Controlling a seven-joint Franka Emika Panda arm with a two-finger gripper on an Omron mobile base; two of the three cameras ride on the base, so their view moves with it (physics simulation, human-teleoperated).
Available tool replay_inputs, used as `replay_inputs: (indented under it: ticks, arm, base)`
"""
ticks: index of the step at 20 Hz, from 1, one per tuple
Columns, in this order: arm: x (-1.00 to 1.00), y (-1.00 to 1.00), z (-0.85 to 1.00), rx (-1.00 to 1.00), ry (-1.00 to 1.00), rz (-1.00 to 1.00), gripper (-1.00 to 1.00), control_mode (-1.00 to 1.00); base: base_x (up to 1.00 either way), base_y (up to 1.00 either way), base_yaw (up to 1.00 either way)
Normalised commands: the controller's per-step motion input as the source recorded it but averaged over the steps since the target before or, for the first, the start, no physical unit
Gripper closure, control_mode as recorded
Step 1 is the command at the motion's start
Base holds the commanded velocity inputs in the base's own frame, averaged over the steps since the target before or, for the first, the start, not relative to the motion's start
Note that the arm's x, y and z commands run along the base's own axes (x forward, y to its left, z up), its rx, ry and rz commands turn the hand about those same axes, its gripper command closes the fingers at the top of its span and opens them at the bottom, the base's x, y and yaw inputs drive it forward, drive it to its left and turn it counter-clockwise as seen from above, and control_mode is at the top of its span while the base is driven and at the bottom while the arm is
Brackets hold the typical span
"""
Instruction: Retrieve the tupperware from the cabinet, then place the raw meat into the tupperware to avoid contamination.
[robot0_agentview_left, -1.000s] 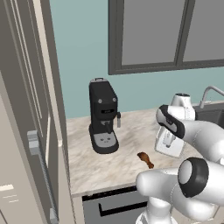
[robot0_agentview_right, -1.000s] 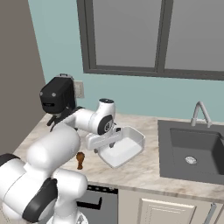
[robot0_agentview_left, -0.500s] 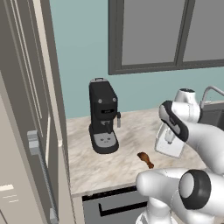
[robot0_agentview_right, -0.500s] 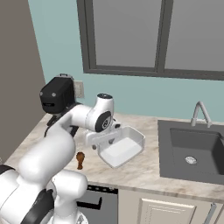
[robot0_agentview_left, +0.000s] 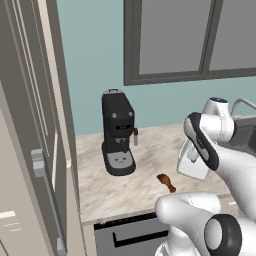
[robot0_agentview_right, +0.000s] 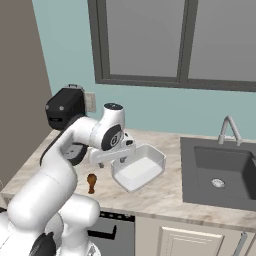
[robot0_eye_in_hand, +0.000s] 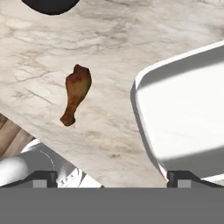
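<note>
Now the gripper (robot0_eye_in_hand: 111, 177) hangs wide open and empty above the counter (robot0_eye_in_hand: 109, 52); the meat (robot0_eye_in_hand: 76, 92) lies just left of the tub (robot0_eye_in_hand: 183, 113). Descending off-centre could nudge the drumstick away.

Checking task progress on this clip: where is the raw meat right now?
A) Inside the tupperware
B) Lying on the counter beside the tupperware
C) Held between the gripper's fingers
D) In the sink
B: the raw meat lies on the marble counter, apart from the empty tupperware, and the open gripper holds nothing.
</note>
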Motion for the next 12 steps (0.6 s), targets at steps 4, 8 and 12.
replay_inputs:
  ticks: [4,8,12]
  arm:
    - [-0.25,0.25,0.10,0.00,-0.01,-0.13,-1.00,-1.00]
    - [-0.25,0.28,0.01,0.00,0.00,-0.14,-1.00,-1.00]
    - [-0.18,0.28,-0.02,0.00,0.00,-0.14,-1.00,-1.00]
  base:
    - [0.00,0.00,0.00]
    - [0.00,0.00,0.00]
    - [0.00,0.00,0.00]
